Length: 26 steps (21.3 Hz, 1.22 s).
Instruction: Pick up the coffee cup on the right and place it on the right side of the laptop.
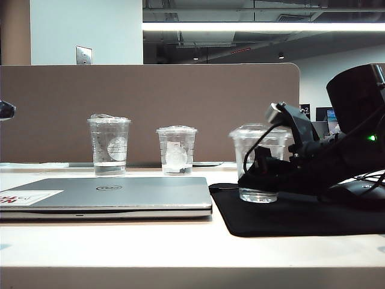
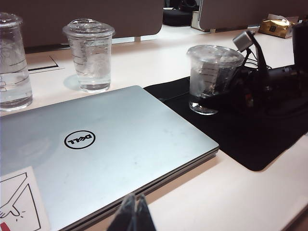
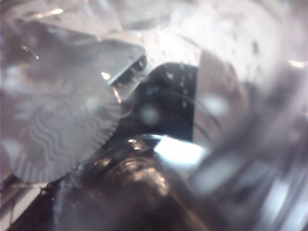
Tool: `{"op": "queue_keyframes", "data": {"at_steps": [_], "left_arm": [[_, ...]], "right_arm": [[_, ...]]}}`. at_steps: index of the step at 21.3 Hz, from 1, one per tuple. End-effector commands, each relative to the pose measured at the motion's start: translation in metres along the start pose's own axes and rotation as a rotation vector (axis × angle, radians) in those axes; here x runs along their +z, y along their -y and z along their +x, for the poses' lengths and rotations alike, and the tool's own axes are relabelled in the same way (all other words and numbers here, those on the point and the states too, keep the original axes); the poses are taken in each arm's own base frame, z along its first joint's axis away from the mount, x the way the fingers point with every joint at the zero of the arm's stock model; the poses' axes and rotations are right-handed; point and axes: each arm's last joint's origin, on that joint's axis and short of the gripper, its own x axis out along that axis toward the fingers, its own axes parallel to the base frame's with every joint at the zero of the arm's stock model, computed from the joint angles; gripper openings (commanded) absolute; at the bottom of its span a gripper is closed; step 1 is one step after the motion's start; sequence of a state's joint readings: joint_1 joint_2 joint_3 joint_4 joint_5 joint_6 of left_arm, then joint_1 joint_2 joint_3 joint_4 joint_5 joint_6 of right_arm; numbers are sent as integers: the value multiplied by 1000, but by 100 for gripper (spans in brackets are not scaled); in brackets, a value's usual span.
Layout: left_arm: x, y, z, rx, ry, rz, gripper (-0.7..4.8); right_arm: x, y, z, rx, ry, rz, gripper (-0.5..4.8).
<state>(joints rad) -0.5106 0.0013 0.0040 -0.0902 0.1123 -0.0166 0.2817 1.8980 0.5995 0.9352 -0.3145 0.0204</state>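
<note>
1. Exterior view: coffee cup (image 1: pixel 258 162) stands on the black mat (image 1: pixel 301 220), just right of the laptop (image 1: pixel 108 195) on the desk (image 1: pixel 180 247). Right claw (image 1: pixel 264 174) sits around its lower half; gap unclear.
2. Left wrist view: left claw (image 2: pixel 132 214) tips together, over the laptop's near edge. Cup upright, beside laptop.
3. Right wrist view: clear wall fills frame; can't tell grip. Cup likely light, thin, slippery, crushable; hold mid-body, gently.

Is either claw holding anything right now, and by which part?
Cannot be told: the right claw sits around the coffee cup's lower body on the black mat; its grip is unclear. The left claw holds nothing.
</note>
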Motion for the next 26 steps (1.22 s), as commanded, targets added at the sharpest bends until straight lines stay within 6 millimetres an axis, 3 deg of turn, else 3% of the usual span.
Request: {"op": "queue_keyframes", "data": {"at_steps": [1,13,26], "left_arm": [[2,0,0,-1,13,3,-5],[2,0,0,1,13,3,-5],[2,0,0,2,13,3,-5]], "right_arm": [[0,0,0,-1,-9,4,464],[-1,-3,-11,-26,-18,45,479],[11,-23,-80,-97,10,57,479]]}}
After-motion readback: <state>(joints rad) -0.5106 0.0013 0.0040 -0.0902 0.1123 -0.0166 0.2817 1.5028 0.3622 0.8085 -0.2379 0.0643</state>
